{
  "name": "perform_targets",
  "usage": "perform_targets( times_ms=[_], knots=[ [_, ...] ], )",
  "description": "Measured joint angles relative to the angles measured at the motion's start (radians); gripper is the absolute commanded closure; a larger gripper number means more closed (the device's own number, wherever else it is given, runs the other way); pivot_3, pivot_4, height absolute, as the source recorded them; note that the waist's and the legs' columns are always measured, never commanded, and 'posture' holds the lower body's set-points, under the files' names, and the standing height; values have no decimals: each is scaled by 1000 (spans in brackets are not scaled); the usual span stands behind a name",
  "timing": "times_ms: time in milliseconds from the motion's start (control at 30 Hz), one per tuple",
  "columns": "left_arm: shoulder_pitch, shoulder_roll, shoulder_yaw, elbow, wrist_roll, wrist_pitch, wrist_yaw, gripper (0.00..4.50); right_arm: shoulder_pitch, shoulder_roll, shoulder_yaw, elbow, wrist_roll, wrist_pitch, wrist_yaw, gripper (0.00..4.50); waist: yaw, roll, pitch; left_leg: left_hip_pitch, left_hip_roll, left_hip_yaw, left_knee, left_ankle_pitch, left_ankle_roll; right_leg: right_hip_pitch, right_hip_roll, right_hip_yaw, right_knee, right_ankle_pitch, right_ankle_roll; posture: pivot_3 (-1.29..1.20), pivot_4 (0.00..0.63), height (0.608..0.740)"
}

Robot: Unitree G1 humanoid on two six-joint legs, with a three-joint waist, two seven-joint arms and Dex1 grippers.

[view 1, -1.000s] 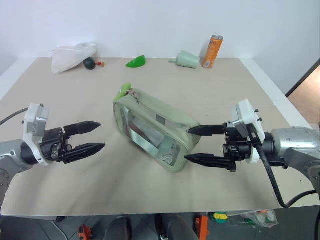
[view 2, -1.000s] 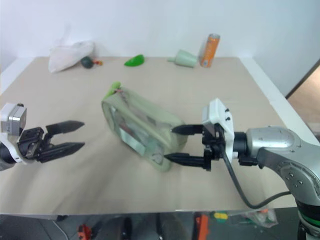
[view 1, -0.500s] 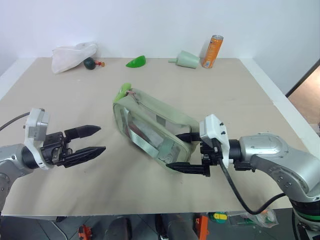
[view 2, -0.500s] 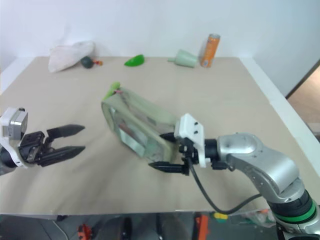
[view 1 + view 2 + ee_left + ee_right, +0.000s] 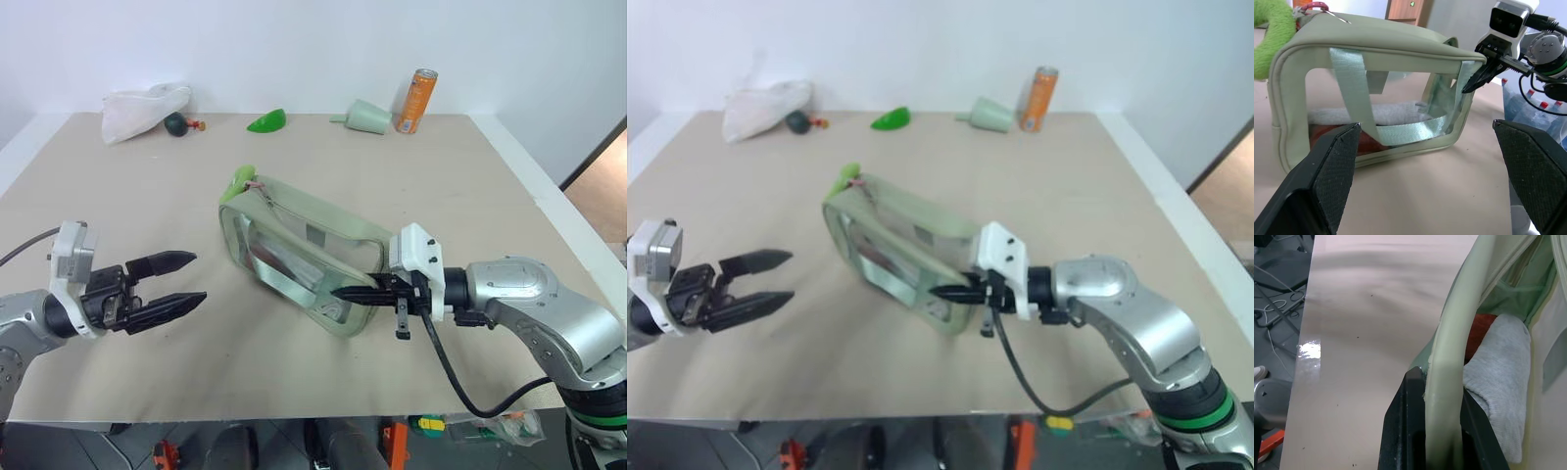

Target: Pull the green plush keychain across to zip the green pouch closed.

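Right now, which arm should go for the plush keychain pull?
Left, I'd say. The left claw is open and free on the side of the pouch nearer the plush keychain. The right claw is shut on the pouch's near end, bracing it.

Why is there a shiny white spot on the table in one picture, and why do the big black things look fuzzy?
Right wrist view: the table mirrors a light as a white glare patch. Left wrist view: the left tool's black fingers sit so near the lens that they blur, while the green pouch behind stays crisp.
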Motion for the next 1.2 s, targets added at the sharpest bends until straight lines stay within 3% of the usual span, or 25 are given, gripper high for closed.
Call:
perform_targets(
  times_ms=[167,433,633,967,1200],
  knots=[
    [0,-1,-2,15,10,-6,-4,29,-58,-26,-1,100,-85,-88,53,4473,-1,0,0,0,0,1,3,0,0,0,0,0,0,2,-1,0,150,740],
    [-12,-1,-22,75,30,-8,-37,29,-257,-38,-15,324,-136,-321,315,4473,0,1,0,-1,1,0,4,-1,1,0,1,-2,1,1,-3,0,150,740],
    [28,-1,-8,79,39,-8,-45,29,-286,28,2,412,-160,-451,438,4473,-3,1,0,-1,2,1,4,-2,2,-1,1,-1,2,1,-4,0,150,740],
    [77,26,83,101,30,-1,-61,29,-385,152,17,609,-203,-530,455,4473,-5,1,1,5,5,2,7,0,2,-1,3,-4,12,2,-8,0,150,740],
    [78,33,109,107,15,16,-67,29,-428,179,9,654,-202,-542,435,4473,-1,2,1,1,6,1,6,-1,0,-3,3,-5,12,-1,-11,0,150,740]
  ],
)
